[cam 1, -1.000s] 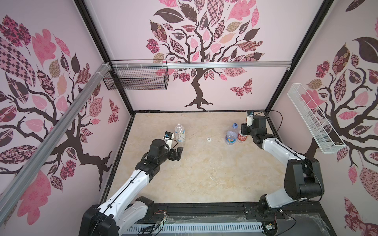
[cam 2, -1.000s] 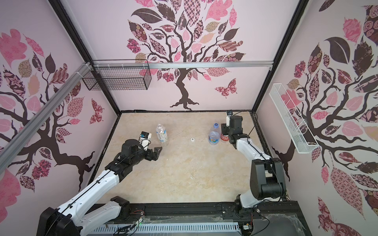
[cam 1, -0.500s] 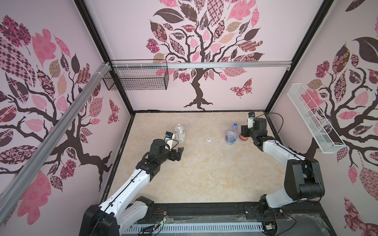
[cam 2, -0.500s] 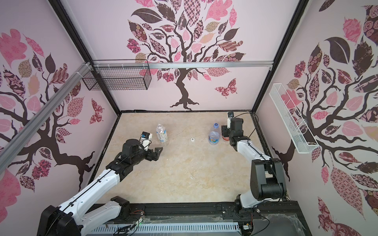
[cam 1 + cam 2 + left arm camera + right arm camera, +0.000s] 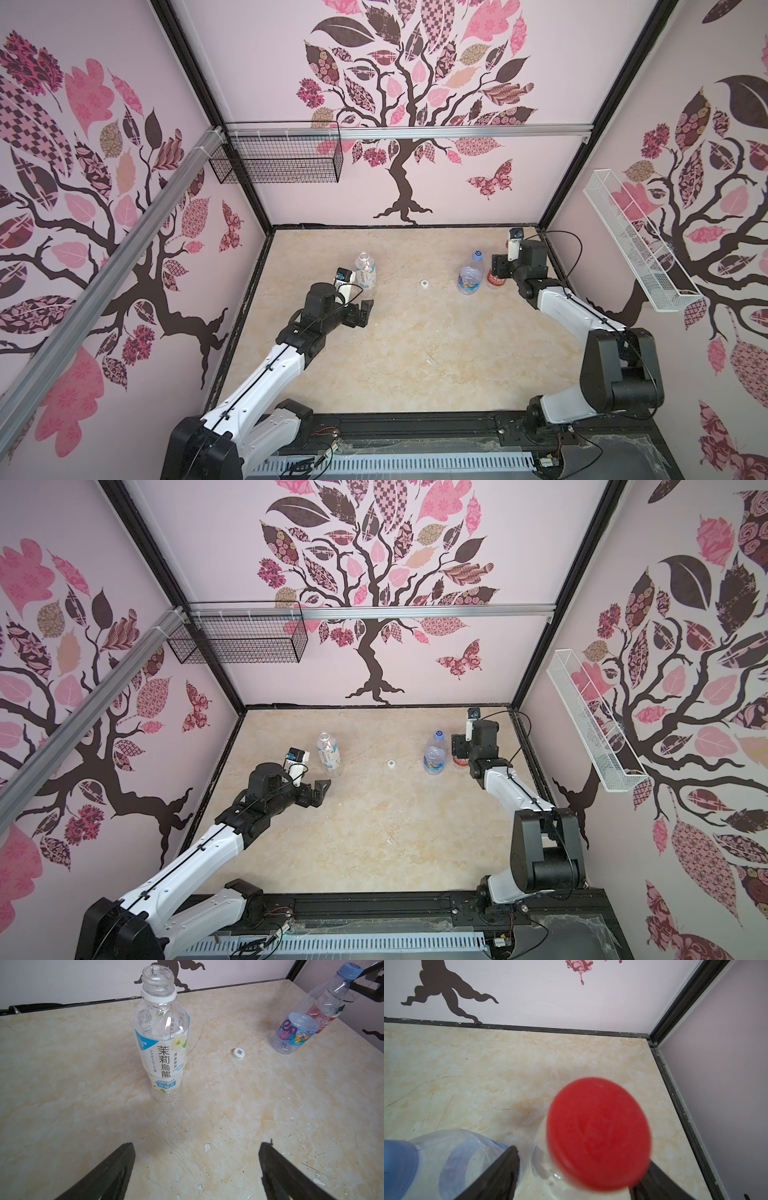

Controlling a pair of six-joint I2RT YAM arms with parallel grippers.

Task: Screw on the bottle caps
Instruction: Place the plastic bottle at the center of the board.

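Note:
The tall white-green-labelled bottle stands uncapped at the left. My left gripper is open and empty just in front of it. The white cap lies loose on the table between the bottles. The squat bluish bottle wears the blue cap. Right beside it stands the red-labelled bottle, with the red cap on its neck. My right gripper hangs over that cap, open, with a gap showing at one finger.
The marble-look table is walled on three sides; the back right corner is close to my right gripper. A black wire basket hangs on the back wall. A white wire rack hangs on the right wall.
My right gripper has opened wider around the red cap and shifted slightly toward the right wall. The left arm and the bottles have not moved.

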